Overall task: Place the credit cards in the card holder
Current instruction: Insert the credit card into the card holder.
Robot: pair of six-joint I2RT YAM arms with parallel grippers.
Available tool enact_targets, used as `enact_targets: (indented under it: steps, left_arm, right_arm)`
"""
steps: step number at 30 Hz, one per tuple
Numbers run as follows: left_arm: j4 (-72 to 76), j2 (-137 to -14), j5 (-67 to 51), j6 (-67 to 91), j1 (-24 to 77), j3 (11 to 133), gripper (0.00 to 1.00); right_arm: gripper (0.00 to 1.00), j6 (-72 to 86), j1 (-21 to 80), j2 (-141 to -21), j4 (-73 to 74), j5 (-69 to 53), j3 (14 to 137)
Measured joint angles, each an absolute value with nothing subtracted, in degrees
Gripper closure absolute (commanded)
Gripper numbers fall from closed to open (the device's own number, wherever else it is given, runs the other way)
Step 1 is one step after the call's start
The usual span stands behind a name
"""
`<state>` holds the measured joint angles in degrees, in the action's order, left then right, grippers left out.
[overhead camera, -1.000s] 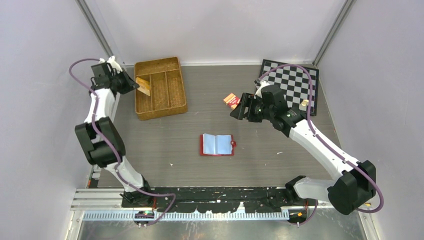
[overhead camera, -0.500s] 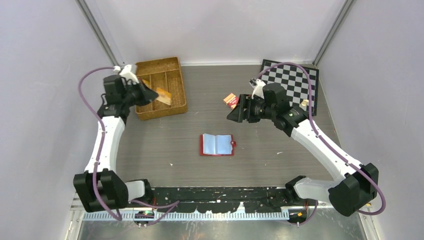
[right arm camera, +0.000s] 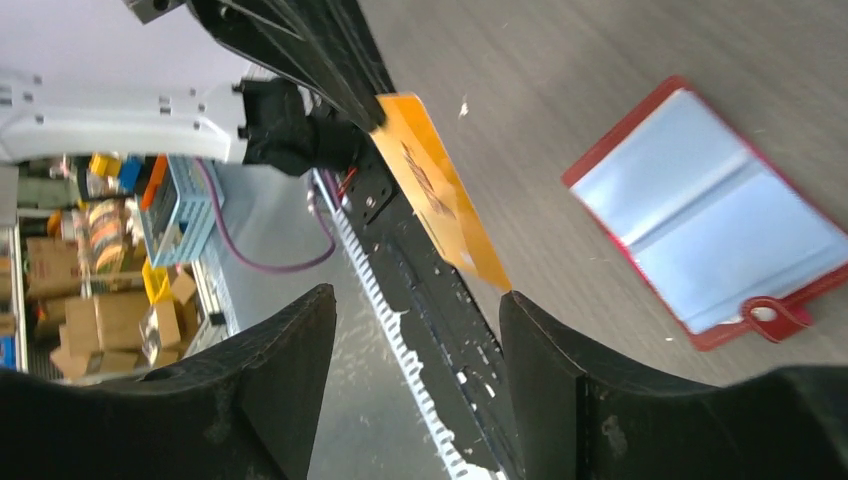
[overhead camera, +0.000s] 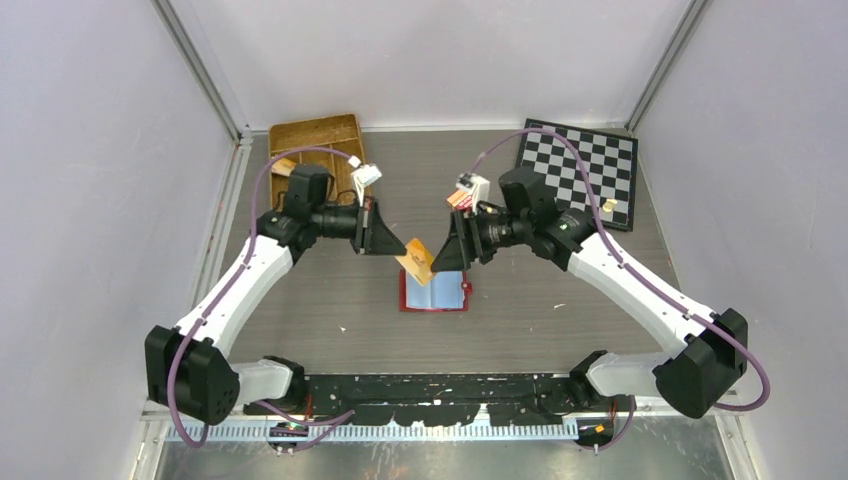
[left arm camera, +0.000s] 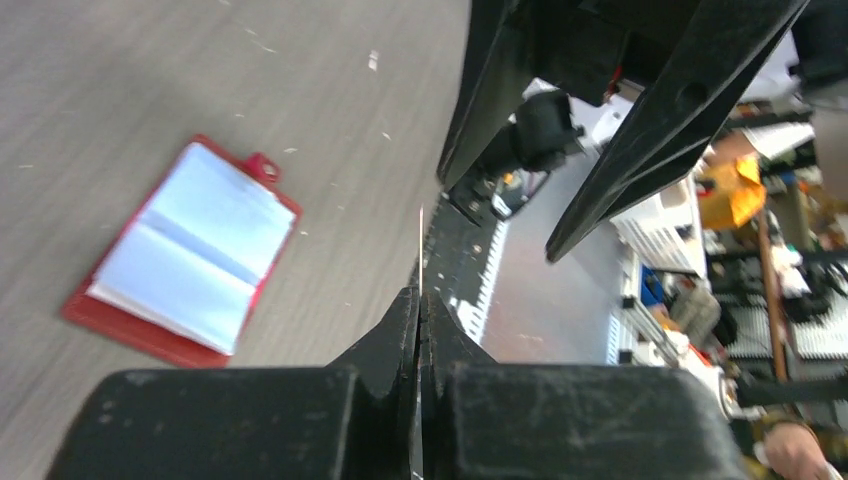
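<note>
Evidently a handover is being set up: the left gripper (overhead camera: 393,246) is clenched on one end of a thin orange-yellow credit card (overhead camera: 416,260), holding it out so its free end faces the right gripper (overhead camera: 443,262), whose jaws stand wide apart just beside it. Below lies the dark-red leather-like card holder (overhead camera: 434,291), spread open on the grey tabletop (overhead camera: 330,290), bluish sleeves upward.

Credit card (right arm camera: 432,192) and right gripper (right arm camera: 417,295) overhang card holder (right arm camera: 700,225) (crowded).
</note>
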<state>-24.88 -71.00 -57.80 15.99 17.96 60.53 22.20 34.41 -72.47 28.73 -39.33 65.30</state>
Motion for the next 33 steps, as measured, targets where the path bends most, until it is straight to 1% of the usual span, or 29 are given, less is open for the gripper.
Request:
enact_targets:
  steps: [5,11,14,21,25,30,31,33]
  left_arm:
    - [-24.64,-72.36,-63.07,15.73,21.41,60.10,1.00]
    - [-24.21,-72.73,-65.30,15.62,22.81,59.64,1.00]
    - [-24.01,-72.99,-65.78,15.62,23.05,59.64,1.00]
    - [-24.53,-73.17,-65.76,14.15,23.27,59.64,1.00]
    - [-24.71,-73.47,-66.04,13.45,23.33,59.64,1.00]
    - [-24.71,-73.52,-66.08,13.04,23.40,59.64,1.00]
    - [-24.71,-73.52,-66.08,13.04,23.40,59.64,1.00]
    - [-24.69,-73.52,-66.08,13.06,23.40,59.64,1.00]
  right_arm:
    - [0.39,21.04,38.81,-73.12,30.28,-40.05,65.52]
    - [0.46,21.04,39.46,-73.19,31.38,-40.01,65.52]
    - [0.45,21.02,39.64,-73.19,31.77,-39.72,65.52]
    - [0.37,20.80,39.70,-72.86,32.27,-36.51,65.52]
    - [0.37,20.60,39.68,-72.07,32.25,-34.70,65.52]
    - [0.45,20.60,39.68,-71.94,32.16,-35.16,65.52]
    - [0.48,20.69,39.68,-71.94,32.03,-35.53,65.52]
    - [0.57,21.10,39.68,-72.05,31.51,-36.60,65.49]
